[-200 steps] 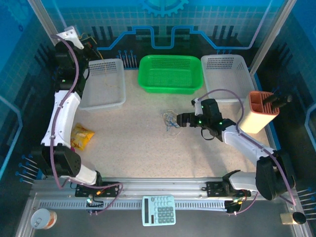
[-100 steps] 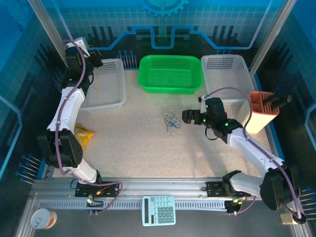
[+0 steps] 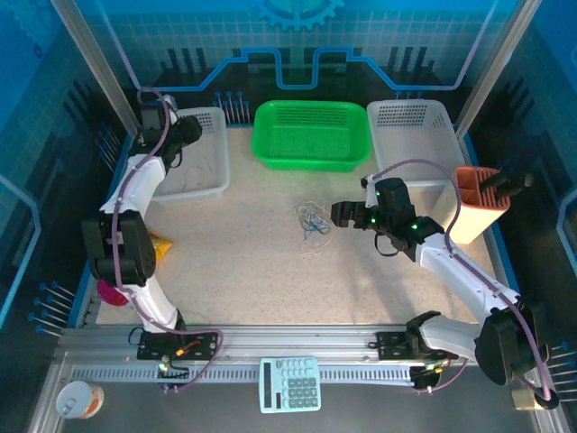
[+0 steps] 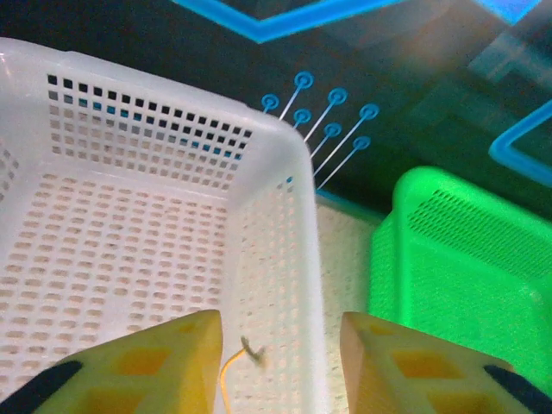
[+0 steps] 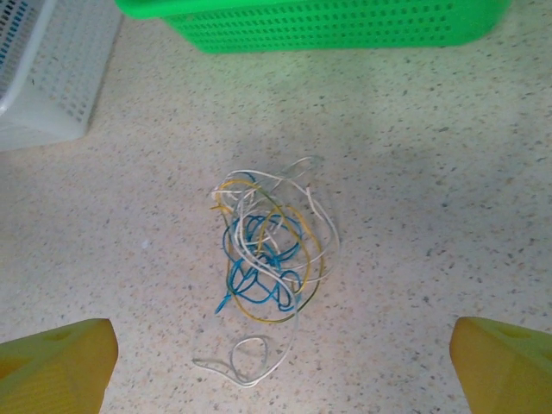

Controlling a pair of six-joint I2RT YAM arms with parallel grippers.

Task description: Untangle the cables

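The cables [image 3: 311,219] lie in one small tangle of yellow, white and blue on the desk [image 3: 261,271], in front of the green basket [image 3: 311,135]. The right hand [image 3: 338,215] sits just right of the tangle, pointing at it, apart from it, fingers spread wide. In its wrist view the tangle [image 5: 263,259] lies ahead of the fingertips [image 5: 65,362], midway between them.

The left hand [image 3: 189,135] hangs over the white basket [image 3: 203,185], well apart from the tangle, fingers [image 4: 164,362] apart. A yellow cord [image 4: 226,379] shows in the gap between them, above the basket's floor; whether it touches a finger I cannot tell.
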